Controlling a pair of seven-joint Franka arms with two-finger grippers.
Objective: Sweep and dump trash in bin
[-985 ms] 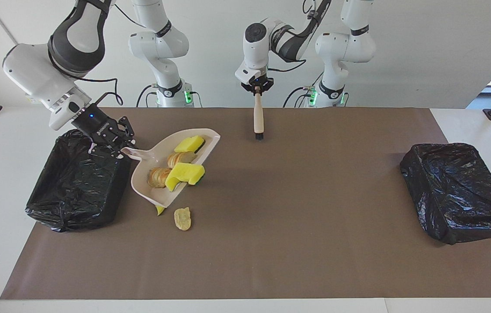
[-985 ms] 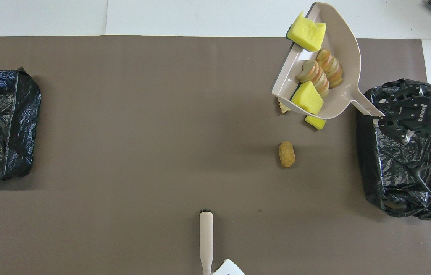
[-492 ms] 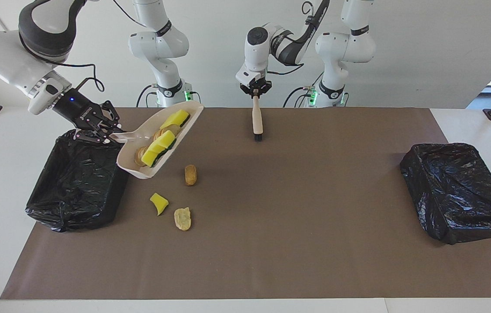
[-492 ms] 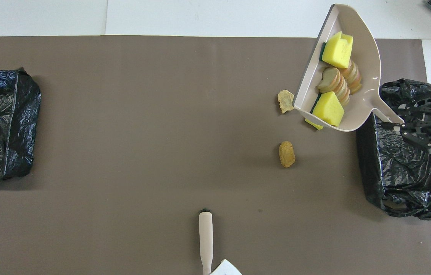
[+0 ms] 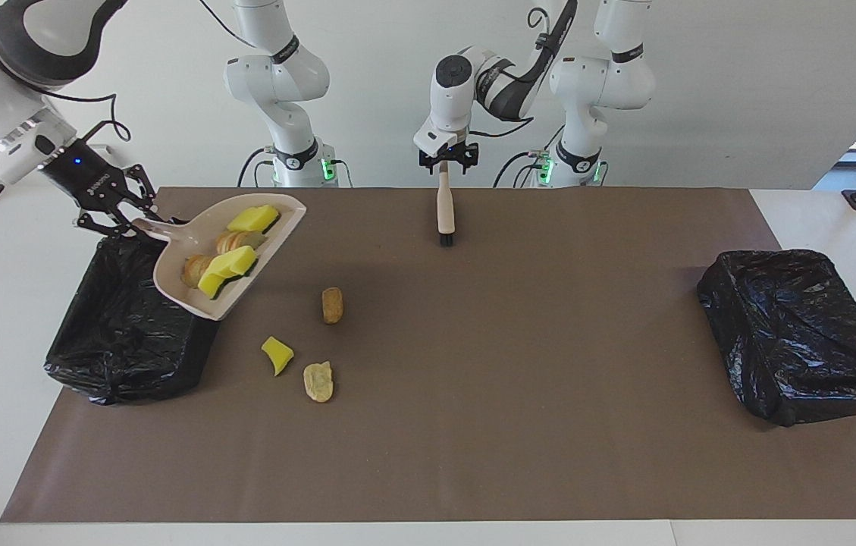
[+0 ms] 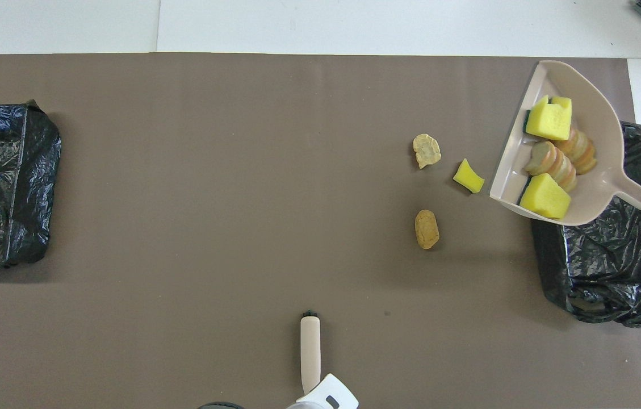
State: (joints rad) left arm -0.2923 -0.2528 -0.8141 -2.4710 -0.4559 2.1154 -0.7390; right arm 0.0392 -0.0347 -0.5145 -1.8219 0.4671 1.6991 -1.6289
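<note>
Four trash scraps (image 5: 229, 262) sit in the pale pink plastic dustpan (image 5: 283, 216), whose handle the right gripper (image 5: 141, 225) clamps at upper left of the facing view, over the black-bagged bin (image 5: 124, 334). Three loose scraps (image 5: 332, 304) lie centre-left on the mat. At top centre, the left gripper (image 5: 446, 163) is at the wooden-handled brush (image 5: 444, 208); whether it grips cannot be told.

My white table (image 5: 814, 220) carries a brown mat (image 5: 518, 394), black-bagged bins at its 3 o'clock (image 5: 799, 334) and 9 o'clock (image 5: 124, 334) ends, three loose trash scraps (image 5: 318, 381) near the latter.
</note>
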